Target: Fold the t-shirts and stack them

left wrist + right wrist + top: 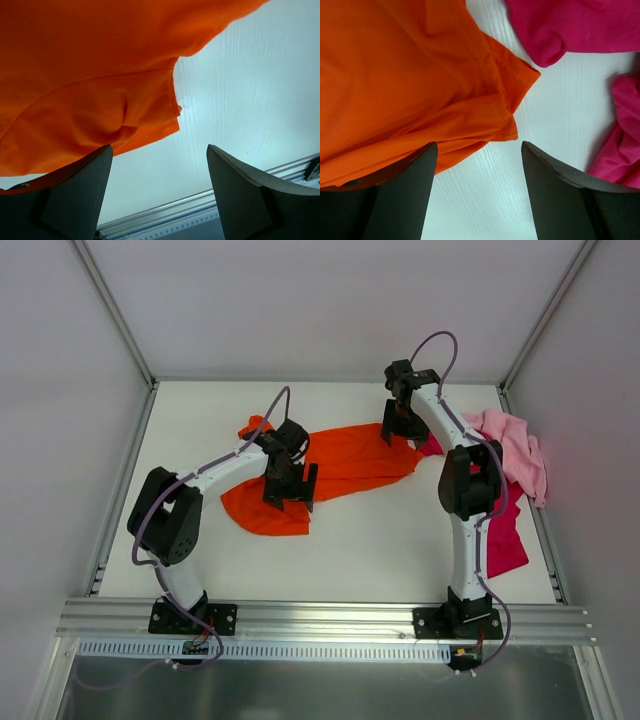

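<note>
While the orange shirt (345, 465) lies rumpled across the middle of the worktop (390, 550), its long axis is seen to run from near left to far right, and a pincer is stationed over each end. The left pincer (290, 488) is held above the near-left end with its jaws wide apart and nothing clamped. In the left wrist view a hemmed corner is seen ahead of the gap, slightly right of its middle, and cloth is draped at the left finger (whether it touches cannot be told). The right pincer (403, 428) is held above the far-right end, likewise spread and empty. A hemmed corner lies ahead of its gap, right of the middle, and bare worktop shows between the fingers.

No shirt is folded yet. The magenta shirt (505, 540) is strewn along the right side, one lobe lying just beyond the orange end, and the pink shirt (515, 455) is heaped in the far right corner.

Straightening the orange shirt is judged to be the step in hand. Each end is best taken by the arm already above it. Since the cloth lies ahead of both gaps, a small forward shift is judged necessary before closing, and the magenta lobe near the right pincer should be avoided.
</note>
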You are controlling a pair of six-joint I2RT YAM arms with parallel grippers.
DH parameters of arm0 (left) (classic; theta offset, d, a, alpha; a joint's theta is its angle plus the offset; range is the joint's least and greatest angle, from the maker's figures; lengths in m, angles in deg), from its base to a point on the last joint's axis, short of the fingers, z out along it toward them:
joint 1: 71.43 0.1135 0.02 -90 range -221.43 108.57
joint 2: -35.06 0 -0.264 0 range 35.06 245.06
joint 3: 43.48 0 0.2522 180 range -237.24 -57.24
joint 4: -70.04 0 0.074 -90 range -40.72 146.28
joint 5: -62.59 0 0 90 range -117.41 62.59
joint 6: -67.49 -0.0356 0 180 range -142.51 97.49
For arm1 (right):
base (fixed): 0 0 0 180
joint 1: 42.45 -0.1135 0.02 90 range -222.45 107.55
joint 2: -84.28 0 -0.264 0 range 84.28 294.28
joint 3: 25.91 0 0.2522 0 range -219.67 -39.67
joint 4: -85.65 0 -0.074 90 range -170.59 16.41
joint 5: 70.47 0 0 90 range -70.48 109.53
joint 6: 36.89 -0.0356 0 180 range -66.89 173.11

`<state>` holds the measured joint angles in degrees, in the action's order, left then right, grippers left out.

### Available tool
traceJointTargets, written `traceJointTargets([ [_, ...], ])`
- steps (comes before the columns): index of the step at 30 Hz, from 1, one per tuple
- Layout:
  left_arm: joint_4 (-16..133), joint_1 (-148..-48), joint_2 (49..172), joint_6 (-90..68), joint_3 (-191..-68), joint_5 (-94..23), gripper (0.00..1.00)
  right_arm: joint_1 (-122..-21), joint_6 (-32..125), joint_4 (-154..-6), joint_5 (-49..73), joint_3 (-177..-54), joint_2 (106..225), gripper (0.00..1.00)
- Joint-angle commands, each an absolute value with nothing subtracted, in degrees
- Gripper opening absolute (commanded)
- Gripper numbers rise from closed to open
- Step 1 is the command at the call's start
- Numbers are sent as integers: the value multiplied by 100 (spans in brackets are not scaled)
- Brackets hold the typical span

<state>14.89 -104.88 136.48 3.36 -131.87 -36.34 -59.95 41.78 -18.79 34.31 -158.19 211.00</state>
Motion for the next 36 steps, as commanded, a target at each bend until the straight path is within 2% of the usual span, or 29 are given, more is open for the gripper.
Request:
traceJointTargets([
  [1, 1198, -10571, 13666, 184, -13336, -3770, 77, -6003, 4248, -1503, 3807, -16008, 20900, 72],
  [12, 584, -10650, 14158, 227, -13301, -2979, 77, -5959, 4221, -1695, 3535, -15938, 20690, 72],
  [18, 715, -10685, 14219, 745, -12975, -3171, 76, -5968, 4283, -1599, 3376, -16263, 20540, 72],
  [24, 1057, -10633, 13931, 1325, -12186, -3287, 66, -5959, 4335, -1634, 3341, -16281, 20215, 72],
  [28, 1557, -10264, 13280, 1729, -11404, -3330, 51, -5959, 4335, -1652, 3306, -16245, 19995, 72],
  [32, 1901, -10017, 12876, 1906, -10814, -3295, 29, -5959, 4344, -1695, 3236, -15992, 19899, 72],
  [36, 2068, -9544, 12164, 2029, -10235, -3154, 22, -5959, 4379, -1871, 3227, -15500, 19591, 72],
])
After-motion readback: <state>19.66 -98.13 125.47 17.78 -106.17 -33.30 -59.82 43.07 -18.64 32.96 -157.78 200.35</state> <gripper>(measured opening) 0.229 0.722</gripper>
